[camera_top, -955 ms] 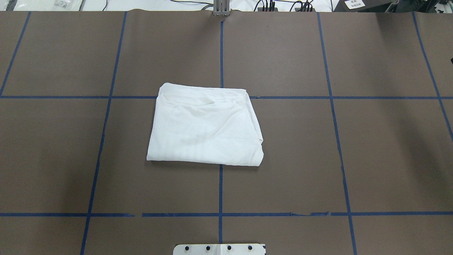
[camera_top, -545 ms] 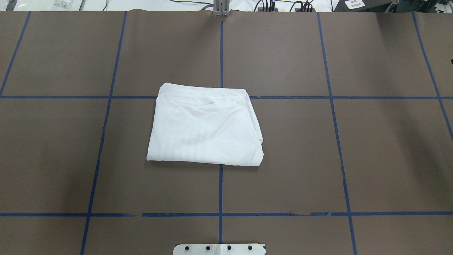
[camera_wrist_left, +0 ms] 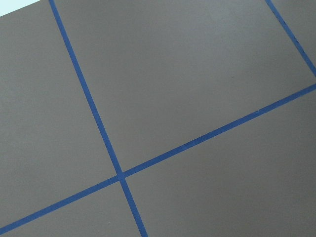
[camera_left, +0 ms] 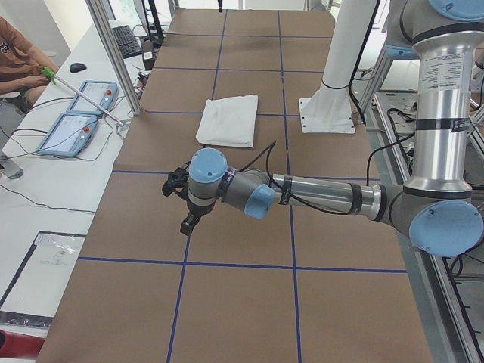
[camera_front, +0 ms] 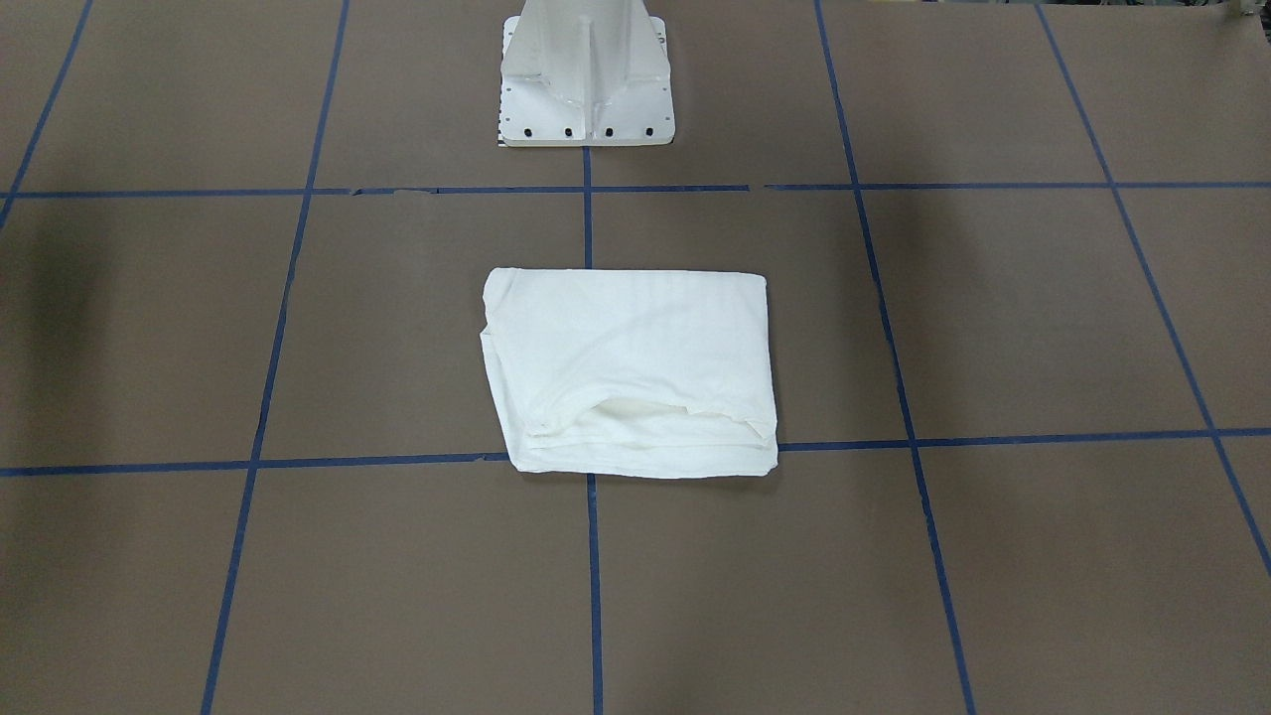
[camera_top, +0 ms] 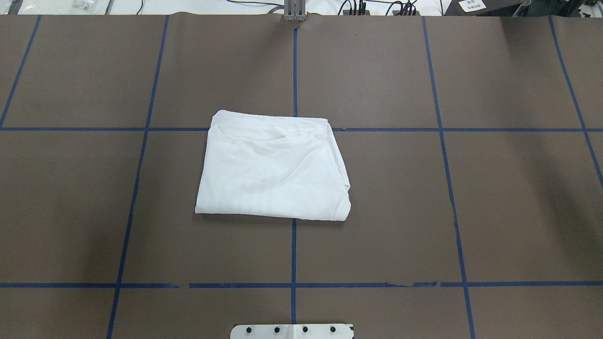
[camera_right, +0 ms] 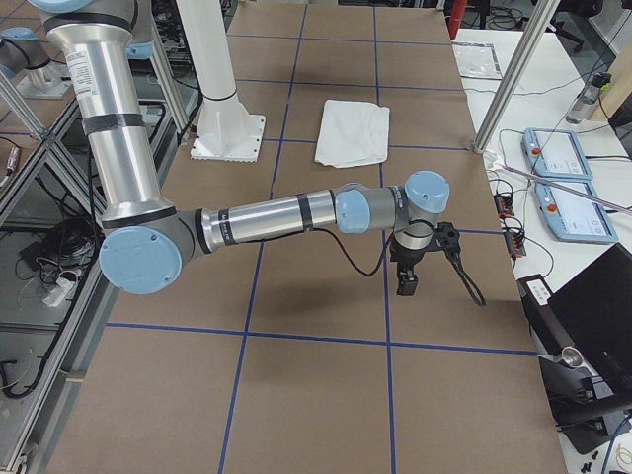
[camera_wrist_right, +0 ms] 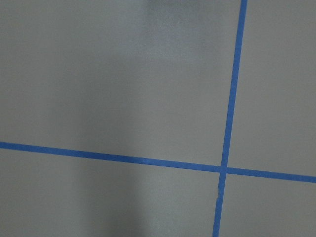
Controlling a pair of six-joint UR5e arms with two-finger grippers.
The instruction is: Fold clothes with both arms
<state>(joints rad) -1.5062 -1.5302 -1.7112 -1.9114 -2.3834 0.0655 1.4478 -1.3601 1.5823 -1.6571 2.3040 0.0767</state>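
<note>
Aloft, left pincer (camera_left: 187, 224) empty, right pincer (camera_right: 405, 285) empty, openings unclear

Folded shirt (camera_top: 273, 167) and pedestal base (camera_front: 586, 79) obstruct the table (camera_top: 471, 212)

Soft cloth shirt (camera_top: 271, 167); matt table (camera_top: 400, 188)

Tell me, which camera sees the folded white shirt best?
The overhead exterior view: the shirt lies near the middle, whole and unblocked. The front-facing view shows it too, with its stacked layer edges. Both side views show it small and far away. The wrist cameras see only brown table and blue tape.
</note>
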